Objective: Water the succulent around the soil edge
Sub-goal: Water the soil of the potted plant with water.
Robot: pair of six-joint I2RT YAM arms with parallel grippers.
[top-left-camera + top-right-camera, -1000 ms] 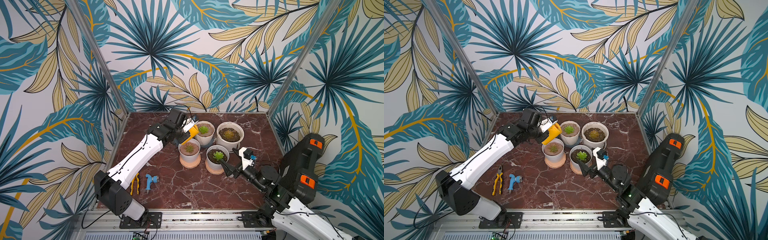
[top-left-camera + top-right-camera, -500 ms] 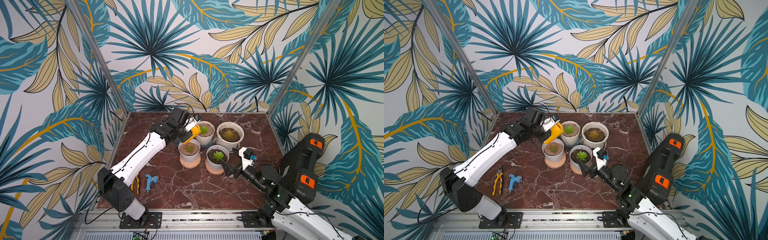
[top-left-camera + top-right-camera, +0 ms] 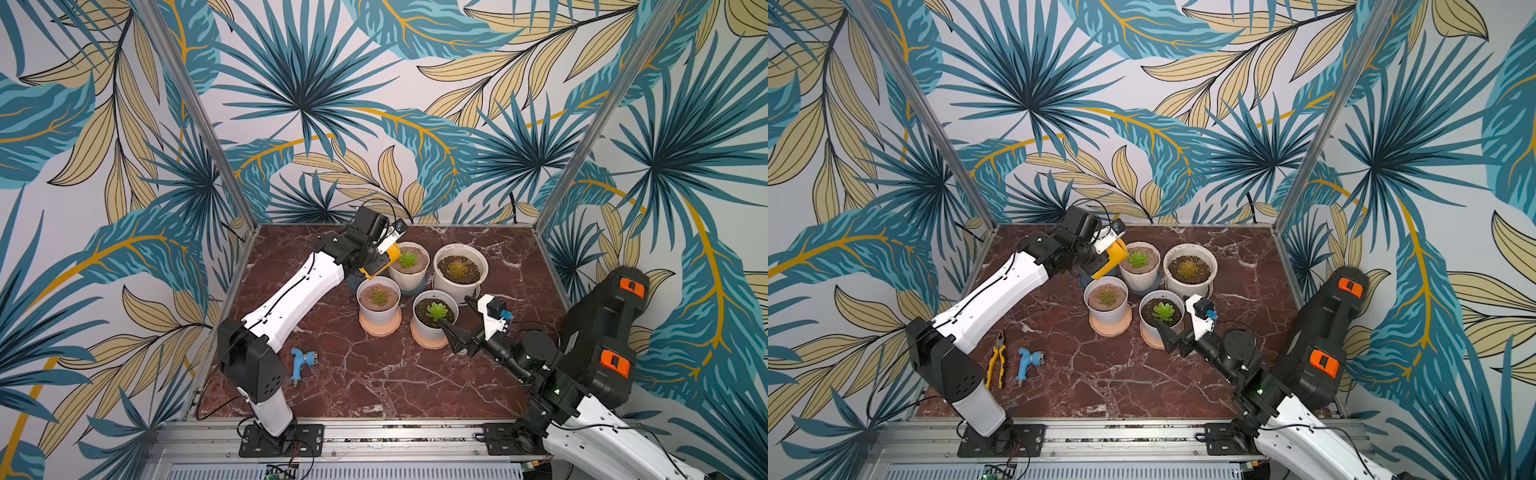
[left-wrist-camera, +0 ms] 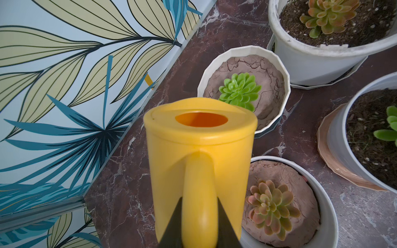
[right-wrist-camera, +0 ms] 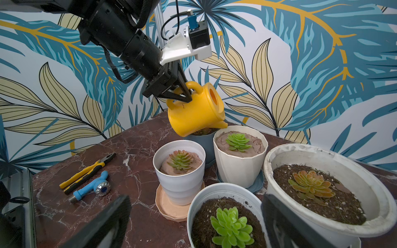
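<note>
1. Succulent [image 4: 239,91] sits at the back of the desk [image 3: 374,374], in a ribbed pot [image 5: 240,169].
2. Left arm [image 3: 291,299] reaches over so the can [image 5: 193,111] tips spout-first at that pot's rim, likely to wet the soil edge, not the leaves.
3. Left jaws clamp the handle [image 4: 198,193]; right jaws stand wide apart, empty, by a front pot [image 3: 426,334].

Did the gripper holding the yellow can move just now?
Yes. The left gripper, shut on the yellow can, has shifted toward the cream pot in both top views; that pot stayed put.
</note>
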